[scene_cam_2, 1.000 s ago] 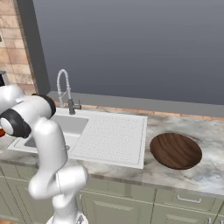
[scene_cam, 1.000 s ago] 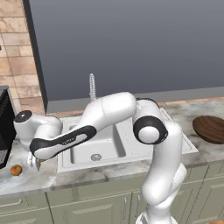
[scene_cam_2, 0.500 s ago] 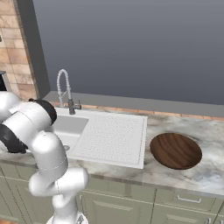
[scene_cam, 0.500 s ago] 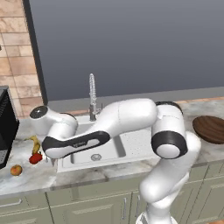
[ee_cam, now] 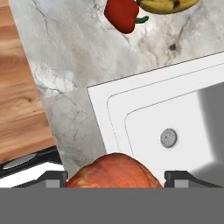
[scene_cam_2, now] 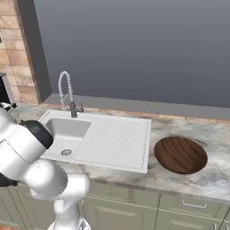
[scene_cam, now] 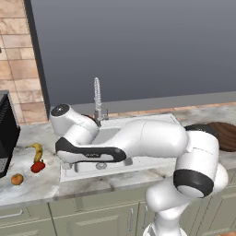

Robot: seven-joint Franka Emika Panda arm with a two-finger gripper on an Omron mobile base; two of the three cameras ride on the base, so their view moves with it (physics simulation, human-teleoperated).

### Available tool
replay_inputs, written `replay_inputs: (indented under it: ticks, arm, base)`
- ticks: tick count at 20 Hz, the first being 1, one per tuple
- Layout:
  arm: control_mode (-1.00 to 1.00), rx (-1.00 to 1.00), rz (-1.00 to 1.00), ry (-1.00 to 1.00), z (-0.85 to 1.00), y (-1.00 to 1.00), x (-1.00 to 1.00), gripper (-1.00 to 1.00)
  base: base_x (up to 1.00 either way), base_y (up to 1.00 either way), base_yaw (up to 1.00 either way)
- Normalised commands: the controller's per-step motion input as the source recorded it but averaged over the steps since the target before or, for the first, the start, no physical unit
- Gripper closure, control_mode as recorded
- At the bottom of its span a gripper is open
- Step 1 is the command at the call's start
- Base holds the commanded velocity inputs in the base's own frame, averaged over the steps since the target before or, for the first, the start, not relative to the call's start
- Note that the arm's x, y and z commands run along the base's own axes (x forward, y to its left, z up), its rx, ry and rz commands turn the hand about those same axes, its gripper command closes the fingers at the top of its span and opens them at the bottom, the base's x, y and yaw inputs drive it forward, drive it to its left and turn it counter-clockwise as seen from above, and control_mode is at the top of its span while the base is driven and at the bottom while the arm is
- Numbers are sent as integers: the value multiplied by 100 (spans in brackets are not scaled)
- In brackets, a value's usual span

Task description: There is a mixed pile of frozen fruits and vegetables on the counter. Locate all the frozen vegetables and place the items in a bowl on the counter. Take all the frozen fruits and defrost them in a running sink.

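1. Right now the orange-red apple-like ball [ee_cam: 114,171] sits squarely between the two finger tips of the gripper [ee_cam: 116,178]. The jaws stand wide because the ball is wide, so I read this as a grasp on it, lifted off the counter [ee_cam: 74,52].
2. Looking down the hand, I see the corner of the sink [ee_cam: 109,109] below, so the load hangs over the sink's near left rim.
3. Just beyond that corner lie the red pepper-like piece [ee_cam: 121,14] and, touching or nearly touching it, the banana [ee_cam: 168,4].
4. From the left base view, the small orange-yellow fruit [scene_cam: 17,179] lies apart from those two, nearer the counter's front edge.
5. Since the ball counts as a fruit, I judge it must go into the sink basin, not the wooden bowl [scene_cam_2: 179,155], which waits empty beyond the drainboard.
6. That carry is why I want a centred grip: a round ball could roll out.
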Motion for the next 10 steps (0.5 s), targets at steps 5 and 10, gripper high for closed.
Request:
replay_inputs:
  ticks: [5, 10]
  arm:
    - [-100, 1, -21, 1, 19, -63, 0, 100]
    - [-100, 0, -23, 1, 10, -70, 0, 100]
  base:
    - [0, 0, 0]
    - [0, 0, 0]
